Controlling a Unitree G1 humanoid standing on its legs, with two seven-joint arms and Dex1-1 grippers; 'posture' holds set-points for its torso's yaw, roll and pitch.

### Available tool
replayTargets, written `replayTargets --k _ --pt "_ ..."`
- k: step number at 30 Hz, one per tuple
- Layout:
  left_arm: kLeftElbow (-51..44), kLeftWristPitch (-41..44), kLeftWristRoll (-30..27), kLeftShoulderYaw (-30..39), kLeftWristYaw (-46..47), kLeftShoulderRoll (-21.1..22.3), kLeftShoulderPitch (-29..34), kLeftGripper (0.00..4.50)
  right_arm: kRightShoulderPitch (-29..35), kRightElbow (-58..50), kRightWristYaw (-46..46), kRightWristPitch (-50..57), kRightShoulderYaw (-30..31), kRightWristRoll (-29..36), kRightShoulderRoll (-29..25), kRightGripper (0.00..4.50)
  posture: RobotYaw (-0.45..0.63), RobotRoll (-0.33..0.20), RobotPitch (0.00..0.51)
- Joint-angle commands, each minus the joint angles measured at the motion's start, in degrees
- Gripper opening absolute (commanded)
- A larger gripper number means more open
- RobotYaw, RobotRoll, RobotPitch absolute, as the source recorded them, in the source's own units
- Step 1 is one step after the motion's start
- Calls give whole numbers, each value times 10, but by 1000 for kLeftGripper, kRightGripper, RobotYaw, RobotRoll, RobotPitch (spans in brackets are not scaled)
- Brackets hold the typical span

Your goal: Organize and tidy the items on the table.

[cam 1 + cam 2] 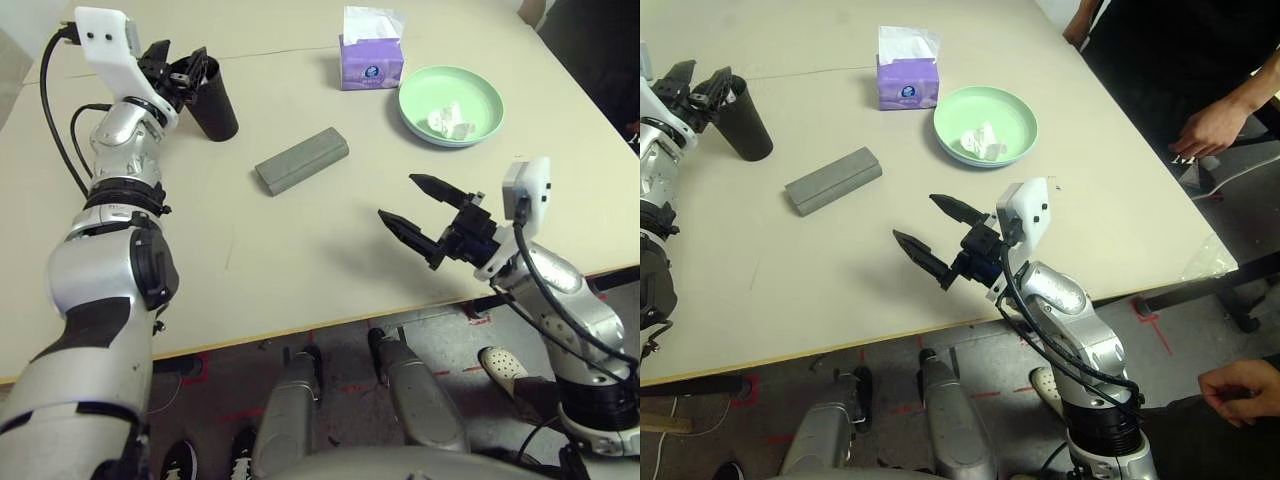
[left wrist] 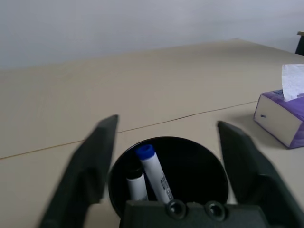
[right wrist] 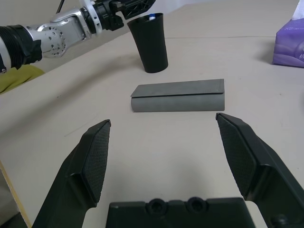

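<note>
The tall black cup stands at the table's far left. Inside it, two white markers lean against the wall; one shows a blue cap. My left gripper hovers just above the cup's mouth, open, its fingers on either side of the rim and holding nothing. The grey glasses case lies flat in the middle of the table. A crumpled white tissue rests in the pale green plate at the far right. My right gripper hangs open and empty over the near right, pointing toward the case.
A purple tissue box stands at the back, left of the green plate. A person's hand rests past the table's right edge, and another hand is lower right. Bare tabletop lies between the case and the front edge.
</note>
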Motion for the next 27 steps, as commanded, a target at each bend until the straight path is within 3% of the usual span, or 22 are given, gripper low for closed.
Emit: replayTargets --k 1,8,14,17,22,27 --pt "2 -4 1 4 -3 12 7 4466 -4 6 7 -6 -1 0 -2 4500 -246 0 272" --pt "-5 5 -10 13 -27 37 8 4466 -26 26 26 -15 1 1 -5 4500 -234 0 265" --pt "-40 30 -40 34 -74 99 23 4466 -114 75 21 -21 -52 9 -17 4500 -205 0 255" --pt "-68 49 -57 49 -88 137 51 4466 -139 122 14 -43 -82 -18 -37 4500 -182 0 249" --pt "-167 87 -100 93 -100 183 176 4466 -110 181 -4 -93 -133 -67 -81 4500 -165 0 246" --pt "-333 137 -160 174 -70 164 367 4466 -41 230 -49 -147 -186 -117 -100 4500 -164 0 237"
